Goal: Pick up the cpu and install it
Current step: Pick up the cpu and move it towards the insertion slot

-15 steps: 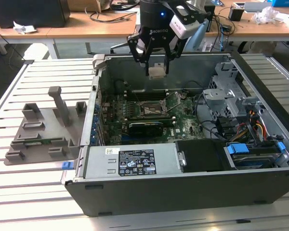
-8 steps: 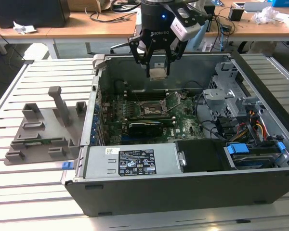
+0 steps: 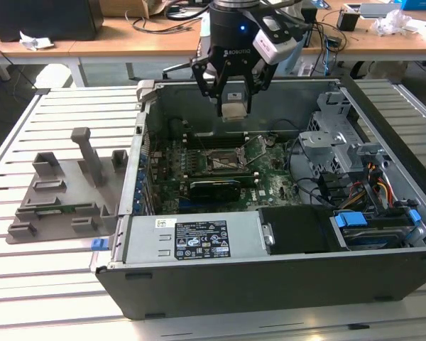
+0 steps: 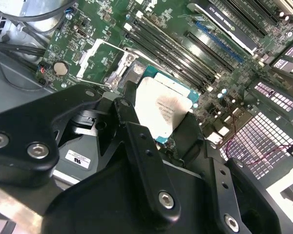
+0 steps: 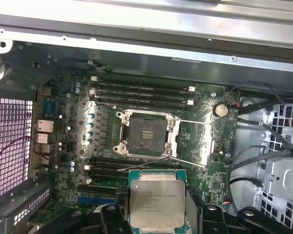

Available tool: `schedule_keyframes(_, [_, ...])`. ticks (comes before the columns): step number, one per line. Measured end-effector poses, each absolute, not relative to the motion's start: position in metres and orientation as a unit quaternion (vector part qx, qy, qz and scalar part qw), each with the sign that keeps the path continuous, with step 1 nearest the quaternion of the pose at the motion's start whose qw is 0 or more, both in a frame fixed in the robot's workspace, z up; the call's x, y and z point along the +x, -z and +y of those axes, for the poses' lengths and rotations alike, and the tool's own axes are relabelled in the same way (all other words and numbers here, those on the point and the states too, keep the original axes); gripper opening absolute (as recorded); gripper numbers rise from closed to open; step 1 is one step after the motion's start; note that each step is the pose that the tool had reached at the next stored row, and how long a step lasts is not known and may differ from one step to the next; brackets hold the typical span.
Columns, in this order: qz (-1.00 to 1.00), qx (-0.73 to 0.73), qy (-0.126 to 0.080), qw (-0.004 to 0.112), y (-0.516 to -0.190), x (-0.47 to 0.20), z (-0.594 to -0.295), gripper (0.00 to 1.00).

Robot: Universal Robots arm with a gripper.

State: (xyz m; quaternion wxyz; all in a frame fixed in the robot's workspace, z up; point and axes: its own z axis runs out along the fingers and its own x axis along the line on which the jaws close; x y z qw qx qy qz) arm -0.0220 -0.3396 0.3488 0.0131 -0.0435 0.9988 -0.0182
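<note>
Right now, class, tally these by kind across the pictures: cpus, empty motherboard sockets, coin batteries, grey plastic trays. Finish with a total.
cpu: 1
empty socket: 1
coin battery: 1
grey tray: 1
Total: 4

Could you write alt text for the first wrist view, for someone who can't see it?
The gripper holds the cpu, a silver square chip, over a green motherboard inside a computer case. The motherboard's socket lies open and empty.
</note>
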Motion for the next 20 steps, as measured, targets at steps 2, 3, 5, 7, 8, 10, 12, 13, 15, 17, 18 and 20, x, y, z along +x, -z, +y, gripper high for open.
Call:
schedule_keyframes(2, [0.999, -0.043, 0.018, 0.013, -0.348, -0.021, -0.34, 0.55])
schedule_keyframes(3, [0.999, -0.043, 0.018, 0.013, -0.347, -0.021, -0.34, 0.55])
schedule_keyframes(5, [0.999, -0.043, 0.018, 0.013, -0.346, -0.021, -0.34, 0.55])
schedule_keyframes(7, [0.999, -0.043, 0.018, 0.013, -0.345, -0.02, -0.34, 0.55])
schedule_keyframes(8, [0.999, -0.043, 0.018, 0.013, -0.345, -0.02, -0.34, 0.55])
schedule_keyframes(10, [0.999, -0.043, 0.018, 0.013, -0.344, -0.02, -0.34, 0.55])
schedule_keyframes(12, [0.999, -0.043, 0.018, 0.013, -0.342, -0.019, -0.34, 0.55])
schedule_keyframes(13, [0.999, -0.043, 0.018, 0.013, -0.341, -0.019, -0.34, 0.55])
schedule_keyframes(15, [0.999, -0.043, 0.018, 0.013, -0.341, -0.018, -0.34, 0.55])
schedule_keyframes(17, [0.999, -0.043, 0.018, 0.013, -0.339, -0.018, -0.34, 0.55])
schedule_keyframes(18, [0.999, -0.043, 0.018, 0.013, -0.339, -0.018, -0.34, 0.55])
schedule_keyframes(20, [0.999, -0.043, 0.018, 0.013, -0.338, -0.018, -0.34, 0.55])
